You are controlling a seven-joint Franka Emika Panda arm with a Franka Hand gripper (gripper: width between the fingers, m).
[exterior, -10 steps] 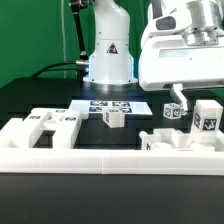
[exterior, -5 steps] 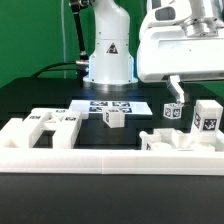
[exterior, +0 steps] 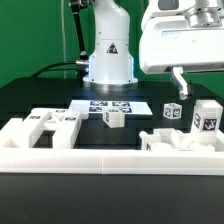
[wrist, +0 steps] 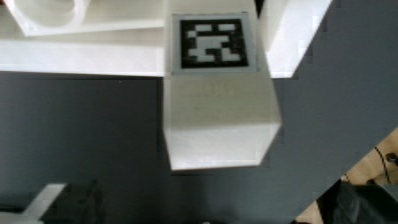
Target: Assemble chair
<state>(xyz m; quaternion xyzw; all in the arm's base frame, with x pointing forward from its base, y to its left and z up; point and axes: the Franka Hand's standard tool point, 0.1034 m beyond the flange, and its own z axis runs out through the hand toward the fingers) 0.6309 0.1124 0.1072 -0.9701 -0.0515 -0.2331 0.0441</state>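
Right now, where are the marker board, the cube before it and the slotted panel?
marker board (exterior: 92,104), exterior view, its flat top
cube (exterior: 113,118), exterior view, its tagged front face
slotted panel (exterior: 45,121), exterior view, its top side

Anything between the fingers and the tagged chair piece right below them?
Nothing visible. The fingers hang open over the tall tagged chair piece with bare air between; the wrist view shows its tag unblocked. This tagged block stands close on the exterior view's right, below the open fingers, in their path.
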